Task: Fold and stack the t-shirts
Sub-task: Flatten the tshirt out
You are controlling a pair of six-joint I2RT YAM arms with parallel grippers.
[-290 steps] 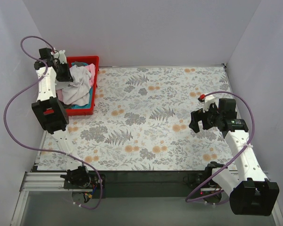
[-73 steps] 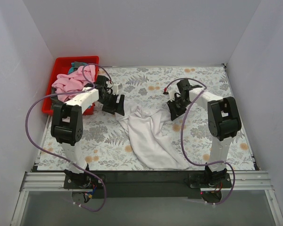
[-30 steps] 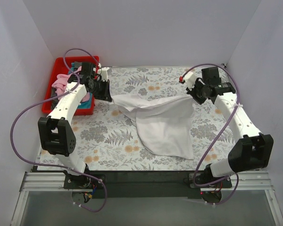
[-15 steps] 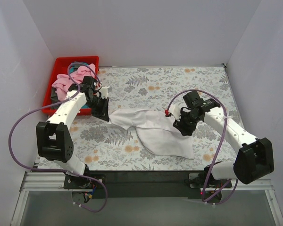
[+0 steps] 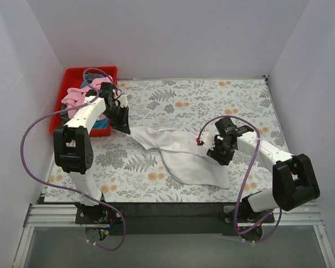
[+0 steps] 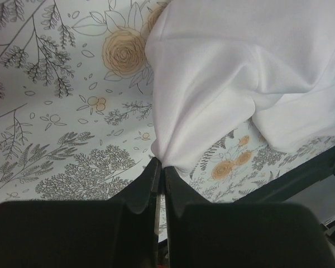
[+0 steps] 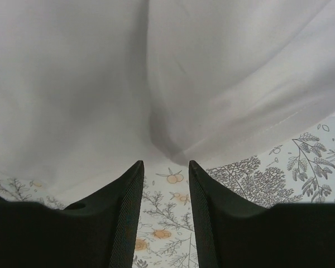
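Observation:
A large white t-shirt [image 5: 184,153] lies crumpled across the middle of the flowered table, stretched out toward the left. My left gripper [image 5: 125,127] is shut on its left corner, near the red bin. In the left wrist view the gripper [image 6: 159,165] pinches a fold of the white t-shirt [image 6: 229,72] just above the table. My right gripper [image 5: 214,153] hovers low at the shirt's right edge. It stands open [image 7: 166,165], with only tablecloth between its fingers and the white t-shirt [image 7: 156,67] just ahead of the tips.
A red bin [image 5: 103,70] stands at the back left corner with a pink t-shirt [image 5: 75,99] heaped in it. White walls close in the back and both sides. The left arm's purple cable loops over the bin.
A second ago both grippers held the shirt stretched in the air. The right gripper has let go and come down to the front right; the shirt now sags onto the table.

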